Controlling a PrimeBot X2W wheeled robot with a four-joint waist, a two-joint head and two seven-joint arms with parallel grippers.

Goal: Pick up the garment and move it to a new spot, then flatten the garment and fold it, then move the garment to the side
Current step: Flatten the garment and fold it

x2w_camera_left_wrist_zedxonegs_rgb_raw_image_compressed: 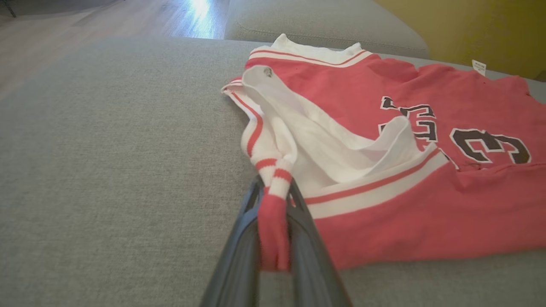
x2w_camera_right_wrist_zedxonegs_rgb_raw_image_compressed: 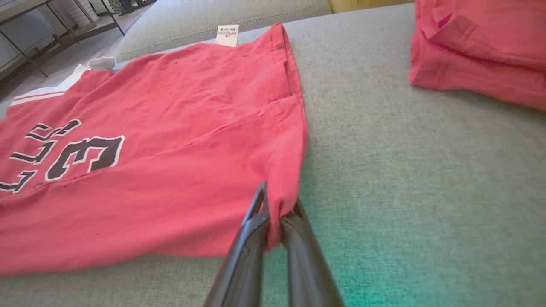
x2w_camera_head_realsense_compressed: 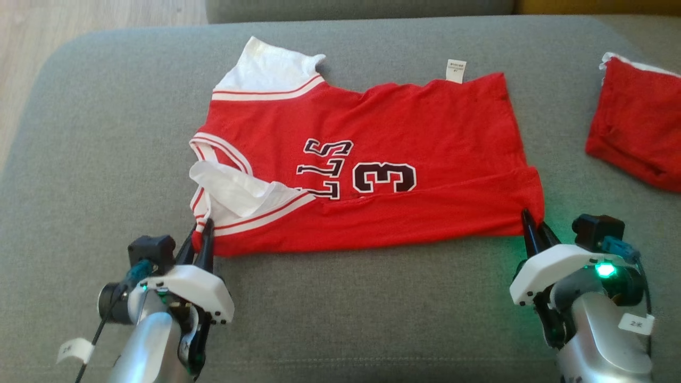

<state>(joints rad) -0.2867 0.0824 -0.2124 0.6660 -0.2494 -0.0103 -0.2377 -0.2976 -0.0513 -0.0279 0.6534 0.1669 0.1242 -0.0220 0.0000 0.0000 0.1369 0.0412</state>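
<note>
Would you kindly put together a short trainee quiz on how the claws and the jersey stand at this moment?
1. True or false: the left claw is shut on the striped shoulder strap of the red jersey.
2. Which digit shows on the jersey? A) 7 B) 3 C) 9
3. Fill in: the right claw pinches the jersey's ___ corner, on the side nearest the second red garment.
Key: 1 true; 2 B; 3 hem.

jersey [x2w_camera_head_realsense_compressed: 425, 127]: 1 | folded red cloth [x2w_camera_head_realsense_compressed: 633, 133]: 1 | hands: 2, left hand [x2w_camera_head_realsense_compressed: 202, 227], right hand [x2w_camera_head_realsense_compressed: 533, 222] | cushion [x2w_camera_head_realsense_compressed: 372, 308]: 1
</note>
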